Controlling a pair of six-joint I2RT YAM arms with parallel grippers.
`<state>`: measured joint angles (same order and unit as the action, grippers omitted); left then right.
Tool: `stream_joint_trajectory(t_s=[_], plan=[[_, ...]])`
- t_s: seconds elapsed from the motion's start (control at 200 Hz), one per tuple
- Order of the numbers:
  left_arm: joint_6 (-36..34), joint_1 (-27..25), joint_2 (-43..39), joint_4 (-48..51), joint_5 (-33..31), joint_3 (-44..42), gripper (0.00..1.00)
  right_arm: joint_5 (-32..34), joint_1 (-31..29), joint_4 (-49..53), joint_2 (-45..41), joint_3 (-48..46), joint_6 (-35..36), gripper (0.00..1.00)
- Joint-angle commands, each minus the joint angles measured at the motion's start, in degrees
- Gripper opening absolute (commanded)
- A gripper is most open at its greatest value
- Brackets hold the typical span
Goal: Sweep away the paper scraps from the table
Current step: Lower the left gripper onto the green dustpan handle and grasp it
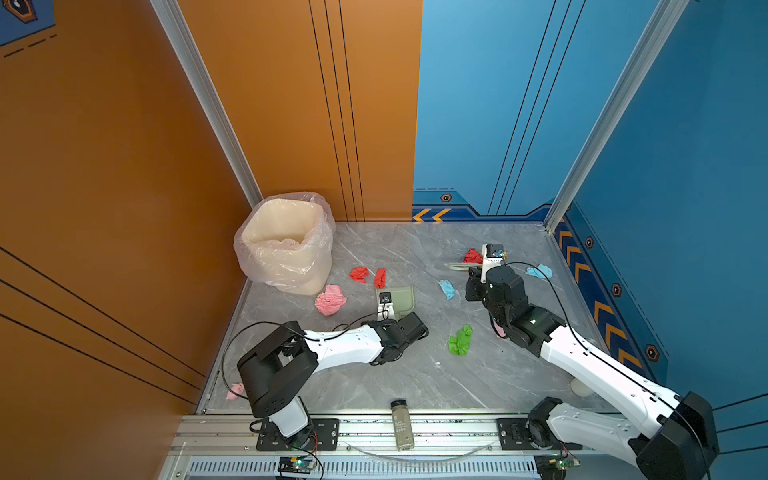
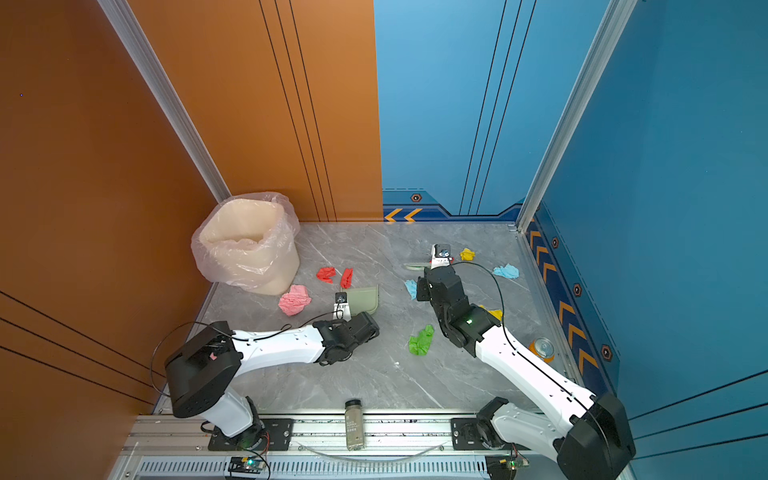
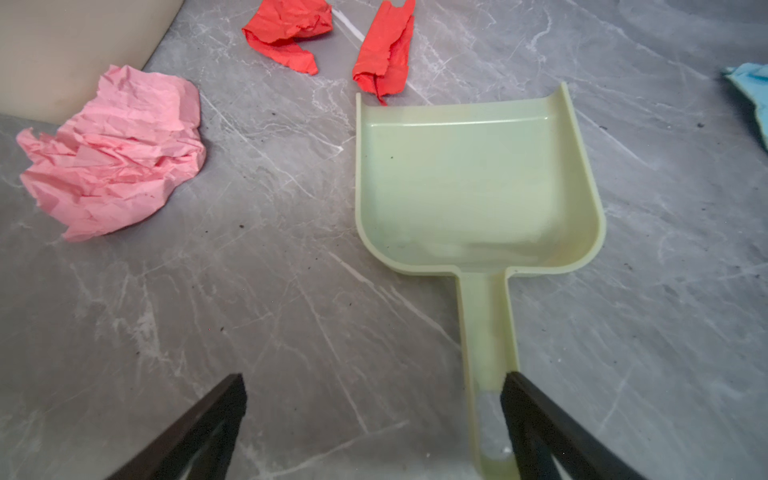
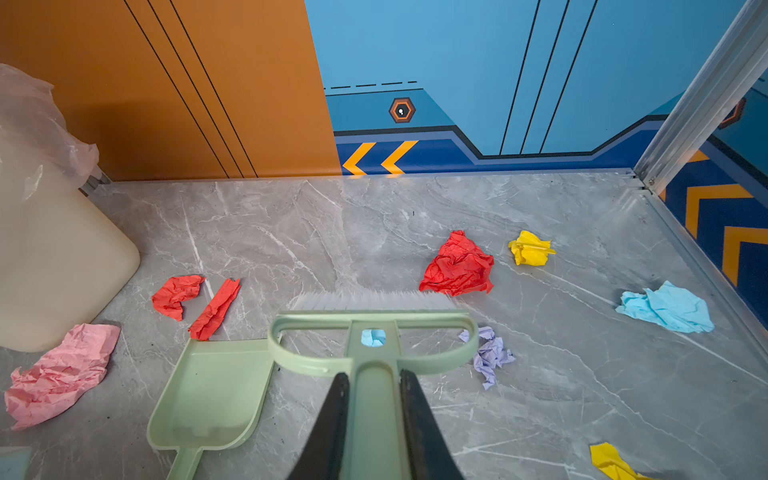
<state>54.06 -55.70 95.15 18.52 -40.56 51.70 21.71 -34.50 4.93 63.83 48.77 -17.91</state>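
Paper scraps point(image 4: 457, 266) loose on table point(image 4: 332, 224). Right gripper point(image 4: 375, 378) clamped on brush point(image 4: 374, 318) handle; left gripper point(image 3: 372, 377) spread wide at dustpan point(image 3: 469, 178) handle.

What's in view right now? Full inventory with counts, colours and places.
table: one, grey marble, whole workspace
dustpan: one, pale green, empty, flat near the middle
brush: one, pale green with white bristles, right of the dustpan
bin: one, cream with clear liner, far left corner
red scraps: three, red, two at the dustpan's mouth, one by the bristles
pink scraps: three, pink, one beside the bin, one by the left arm's base, one under the right arm
light blue scraps: two, light blue, right of the dustpan
yellow scraps: two, yellow, right side
lilac scrap: one, lilac, beside the brush head
green scrap: one, bright green, between the arms
bottle: one, dark cap, lying on the front rail
can: one, orange, right edge
left gripper: open, at the dustpan handle
right gripper: shut on the brush handle
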Motion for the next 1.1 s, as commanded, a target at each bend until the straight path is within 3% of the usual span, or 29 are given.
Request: stream_joint_trajectory(t_s=[0.0,0.33,0.646,1.096], plan=[[-0.6,-0.6,2.4,-0.5,-1.9,2.9,0.98,-0.5,0.4,-0.4,-0.6,-0.4,0.6,0.00],[-2.3,0.8,8.3,-3.9,2.4,6.0,1.00,-2.2,2.0,-0.4,-0.2,-0.4,1.6,0.00],[-3.9,3.2,11.8,-6.6,5.7,6.9,0.92,-3.2,2.6,-0.7,-0.1,-0.5,1.6,0.00],[-6.1,4.9,14.0,-10.3,8.3,6.9,0.65,-3.9,2.7,-1.1,1.8,0.5,1.6,0.00]])
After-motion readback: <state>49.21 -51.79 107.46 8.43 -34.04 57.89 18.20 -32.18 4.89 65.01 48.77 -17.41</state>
